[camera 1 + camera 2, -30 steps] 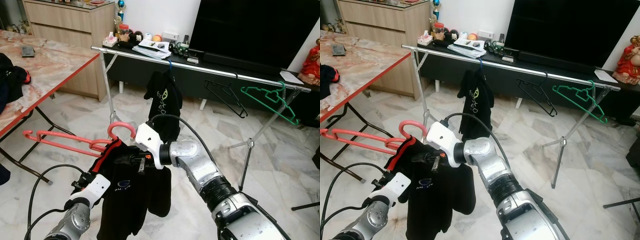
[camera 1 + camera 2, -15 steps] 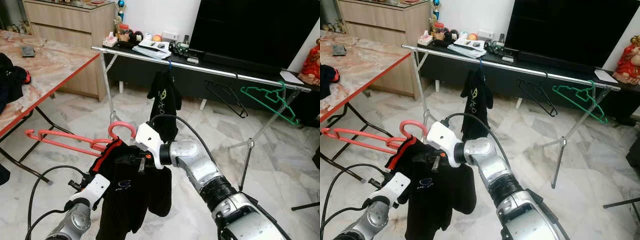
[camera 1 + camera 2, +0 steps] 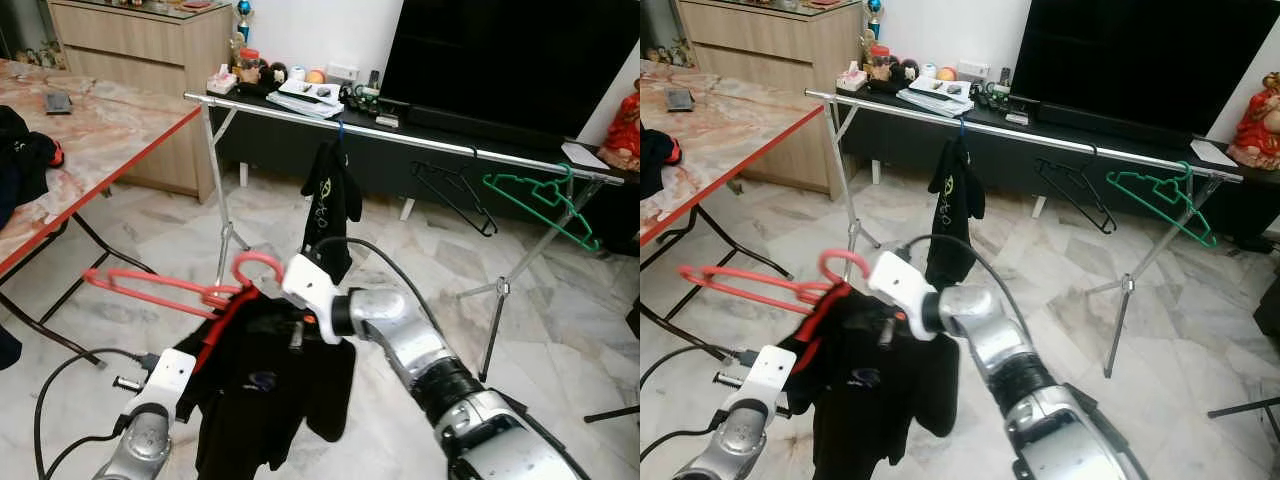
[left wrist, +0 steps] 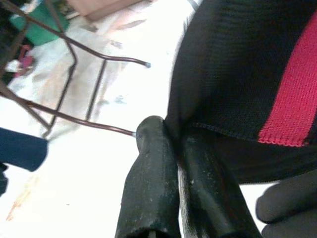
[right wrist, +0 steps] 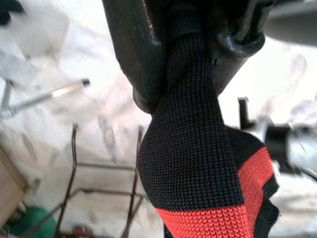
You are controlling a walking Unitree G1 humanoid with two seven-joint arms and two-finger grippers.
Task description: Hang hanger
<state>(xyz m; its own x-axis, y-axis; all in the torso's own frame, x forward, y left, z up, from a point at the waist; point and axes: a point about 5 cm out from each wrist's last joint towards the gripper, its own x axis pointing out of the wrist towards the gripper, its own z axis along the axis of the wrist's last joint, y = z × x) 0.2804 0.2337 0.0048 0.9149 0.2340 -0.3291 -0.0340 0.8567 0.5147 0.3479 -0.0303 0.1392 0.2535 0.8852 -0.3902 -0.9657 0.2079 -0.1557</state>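
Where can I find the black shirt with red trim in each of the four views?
Left eye view: black shirt low, left of centre, under the red hanger.
Right eye view: low, left of centre.
Left wrist view: upper part.
Right wrist view: centre.
Shared landmark: its red stripe.

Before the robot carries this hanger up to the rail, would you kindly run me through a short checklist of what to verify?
1. Left gripper shut on the black garment with red trim: ok.
2. Right gripper shut on the same garment near its collar: ok.
3. Garment seated on the red plastic hanger: cannot tell; one arm sticks out bare to the left.
4. Hanger's hook free and upright: ok.
5. Free stretch on the silver metal clothes rail between the hung black shirt and the black wire hanger: ok.
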